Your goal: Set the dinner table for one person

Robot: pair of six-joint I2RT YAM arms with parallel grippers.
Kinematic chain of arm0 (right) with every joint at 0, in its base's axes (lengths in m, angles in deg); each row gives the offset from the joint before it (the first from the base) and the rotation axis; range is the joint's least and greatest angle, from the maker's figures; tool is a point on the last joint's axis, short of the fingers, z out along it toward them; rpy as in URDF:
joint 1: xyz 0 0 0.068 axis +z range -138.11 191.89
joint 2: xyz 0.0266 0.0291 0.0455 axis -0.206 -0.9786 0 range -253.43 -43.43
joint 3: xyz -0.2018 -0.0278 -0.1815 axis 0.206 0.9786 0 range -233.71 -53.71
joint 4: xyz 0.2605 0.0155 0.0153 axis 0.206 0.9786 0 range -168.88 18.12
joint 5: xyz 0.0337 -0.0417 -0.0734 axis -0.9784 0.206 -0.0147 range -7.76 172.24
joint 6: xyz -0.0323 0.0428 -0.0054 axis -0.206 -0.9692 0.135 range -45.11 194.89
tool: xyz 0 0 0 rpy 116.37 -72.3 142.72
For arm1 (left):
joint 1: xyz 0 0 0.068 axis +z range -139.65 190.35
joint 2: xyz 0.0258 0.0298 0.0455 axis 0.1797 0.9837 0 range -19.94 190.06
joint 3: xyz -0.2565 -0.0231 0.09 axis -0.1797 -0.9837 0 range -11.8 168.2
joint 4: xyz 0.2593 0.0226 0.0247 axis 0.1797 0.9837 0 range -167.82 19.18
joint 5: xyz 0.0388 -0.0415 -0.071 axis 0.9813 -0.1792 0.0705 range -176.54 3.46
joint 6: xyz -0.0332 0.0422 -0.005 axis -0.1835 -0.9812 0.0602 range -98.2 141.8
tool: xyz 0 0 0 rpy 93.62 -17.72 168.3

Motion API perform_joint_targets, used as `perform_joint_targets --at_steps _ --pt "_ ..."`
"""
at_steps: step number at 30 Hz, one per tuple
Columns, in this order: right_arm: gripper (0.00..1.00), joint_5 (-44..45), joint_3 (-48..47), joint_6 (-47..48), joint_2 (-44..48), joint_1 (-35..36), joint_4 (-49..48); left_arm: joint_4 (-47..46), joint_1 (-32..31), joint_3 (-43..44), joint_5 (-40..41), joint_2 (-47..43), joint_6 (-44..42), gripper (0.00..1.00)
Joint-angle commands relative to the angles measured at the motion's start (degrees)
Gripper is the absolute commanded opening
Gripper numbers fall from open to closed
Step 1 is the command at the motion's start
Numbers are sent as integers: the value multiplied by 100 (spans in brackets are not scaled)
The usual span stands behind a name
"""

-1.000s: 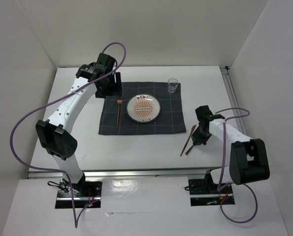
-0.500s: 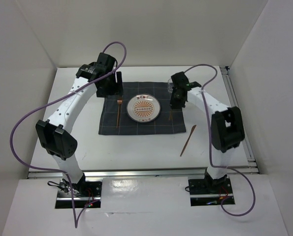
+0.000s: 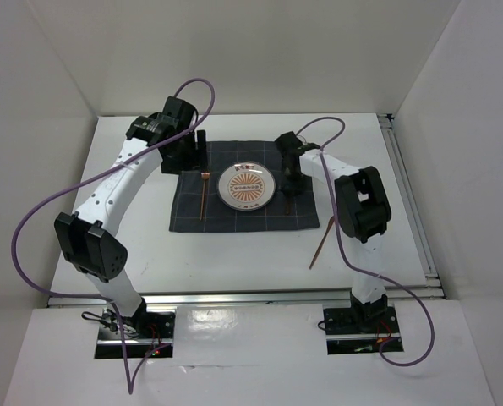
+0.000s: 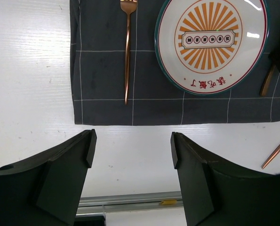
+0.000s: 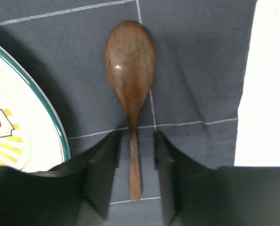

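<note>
Dinner table point(image 3: 234, 254) spreads beneath the plate point(image 3: 247, 187); rigid, smooth, probably slippery, offering no hold; spoon point(image 5: 130, 70) lies right of plate between right gripper's point(image 5: 136, 141) parted fingers; left gripper point(image 4: 132, 146) spread wide, empty, far-left of plate.

Broad, plain white, matte rectangular dinner table point(image 3: 234, 254), lying level

The dinner table point(image 3: 234, 254) was a broad, plain white top. A dark grey checked cloth point(image 3: 185, 213) lay flat on it toward the far middle, its edges square with the table's. Just beside the cloth's near right corner, on bare white, lay a thin copper-coloured utensil point(image 3: 322, 243) at a slant.
</note>
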Motion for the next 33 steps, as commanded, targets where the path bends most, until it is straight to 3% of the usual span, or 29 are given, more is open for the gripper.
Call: perform_joint_targets --at_steps 1,2,4,5,7,16,20,25,30,33 --pt "47 264 -203 -81 468 37 92 -11 1 -21 10 -202 -120 82" --pt "54 351 -203 -82 591 37 144 -11 1 -21 10 -202 -120 82" --pt "56 772 -142 -290 1020 37 371 -11 1 32 -52 -202 -120 82" --pt "65 974 76 -362 1196 37 373 -11 1 32 -52 -202 -120 82" --pt "72 1090 759 -468 1870 -181 373 -11 1 102 -104 -202 -120 82" --pt "72 -60 3583 -1407 3860 -525 391 -195 1 85 -517 -140 -120 82" --pt "64 -491 4427 -1663 4107 -525 -4 -248 1 85 -465 -88 -120 82" --pt "61 -492 4630 -1664 3880 -525 -242 -195 1 32 -465 -88 -120 82" --pt "53 -492 4841 -1602 3449 -525 -698 -195 1 -82 -465 -88 -120 82" --pt "39 -413 4921 -1672 3291 -525 -822 -195 -51 -82 -465 -88 -120 82"
